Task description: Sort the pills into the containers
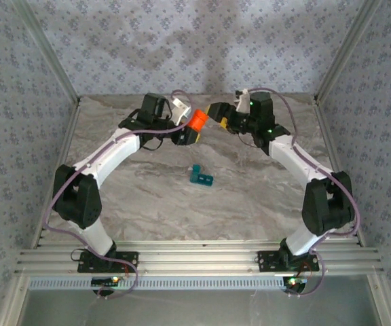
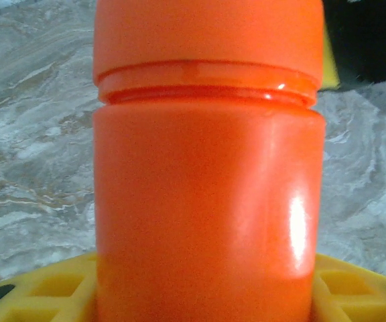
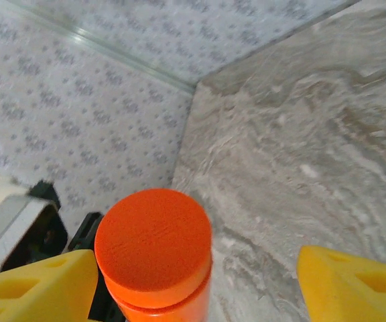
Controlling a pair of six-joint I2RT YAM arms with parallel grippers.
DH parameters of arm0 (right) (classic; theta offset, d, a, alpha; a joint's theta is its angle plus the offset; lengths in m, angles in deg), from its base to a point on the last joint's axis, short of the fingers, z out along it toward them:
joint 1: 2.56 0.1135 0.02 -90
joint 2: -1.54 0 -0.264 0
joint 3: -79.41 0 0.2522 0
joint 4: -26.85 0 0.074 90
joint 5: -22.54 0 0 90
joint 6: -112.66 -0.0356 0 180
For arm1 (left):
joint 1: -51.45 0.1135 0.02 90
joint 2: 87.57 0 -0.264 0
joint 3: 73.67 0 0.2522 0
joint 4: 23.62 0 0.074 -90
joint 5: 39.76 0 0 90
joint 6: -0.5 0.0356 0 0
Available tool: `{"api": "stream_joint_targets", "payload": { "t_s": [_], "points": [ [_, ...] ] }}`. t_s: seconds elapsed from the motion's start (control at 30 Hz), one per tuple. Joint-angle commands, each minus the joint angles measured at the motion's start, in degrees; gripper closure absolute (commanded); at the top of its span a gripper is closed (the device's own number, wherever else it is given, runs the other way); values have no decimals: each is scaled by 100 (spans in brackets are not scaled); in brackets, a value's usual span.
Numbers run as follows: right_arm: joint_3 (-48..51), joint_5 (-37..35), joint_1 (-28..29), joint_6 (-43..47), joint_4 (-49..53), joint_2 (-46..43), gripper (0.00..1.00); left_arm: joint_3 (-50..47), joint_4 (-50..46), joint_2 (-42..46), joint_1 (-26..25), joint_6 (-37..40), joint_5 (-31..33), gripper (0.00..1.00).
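Judging from the overhead camera, I put us near the start. The left pincer [image 1: 194,130] holds the orange bottle [image 1: 197,121] up off the counter [image 1: 250,204] towards the far side, and the right pincer [image 1: 217,113] sits just beside the bottle's top end. The teal pill box [image 1: 200,177] lies alone in the middle of the counter, well apart from both arms. It is too small here for me to tell which lids are up. I see no loose pills anywhere.

On the left wrist camera, the bottle's body stands upright between the yellow fingers [image 2: 42,288], which pinch it low down. The cap [image 2: 206,40] is seated on its neck.

On the right wrist camera, I look down on the round cap. One yellow finger is close at its left and the other is well clear on the right, so that pincer is spread and grips nothing.

My reading is that nothing is sorted yet. The cap has to come off, the pills have to come out, and every compartment awaits filling.
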Motion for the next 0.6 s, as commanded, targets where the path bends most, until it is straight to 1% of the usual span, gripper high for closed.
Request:
{"api": "stream_joint_targets", "payload": {
  "t_s": [0.0,0.1,0.23,0.57],
  "points": [
    [44,-903,-97,-233,630,-416,19,199,-209,79,-97,442,304,100],
    [76,-1166,-135,-561,820,-484,18,221,-360,44,-181,675,473,100],
    [104,-1162,-85,-900,669,-435,18,213,-415,18,-240,771,526,100],
    [-159,-1222,349,-966,784,-81,19,275,-486,-70,-345,851,555,100]
  ]
}}
